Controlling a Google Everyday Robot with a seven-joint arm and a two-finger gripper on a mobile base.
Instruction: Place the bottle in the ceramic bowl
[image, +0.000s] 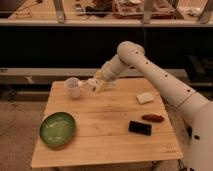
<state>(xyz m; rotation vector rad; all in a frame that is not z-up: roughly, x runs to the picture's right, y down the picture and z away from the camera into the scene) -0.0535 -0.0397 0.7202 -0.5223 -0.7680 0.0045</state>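
We see the gripper (100, 87) clamped on the bottle (94, 83) just beside the white cup (72, 87), the ceramic bowl (57, 129) lying well nearer the camera than that cup.

Warm light brightens the table (110, 114) against a dark background, the gripper (96, 85) lit pale beside the cup (73, 87).

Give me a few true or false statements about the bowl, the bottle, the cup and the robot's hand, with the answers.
1. The bottle lies in the ceramic bowl. False: it is at the hand, far from the bowl.
2. The hand is beside the white cup. True.
3. The white cup stands inside the bowl. False: it stands on the table, apart from the bowl.
4. A black object lies close to a reddish-brown one. True.
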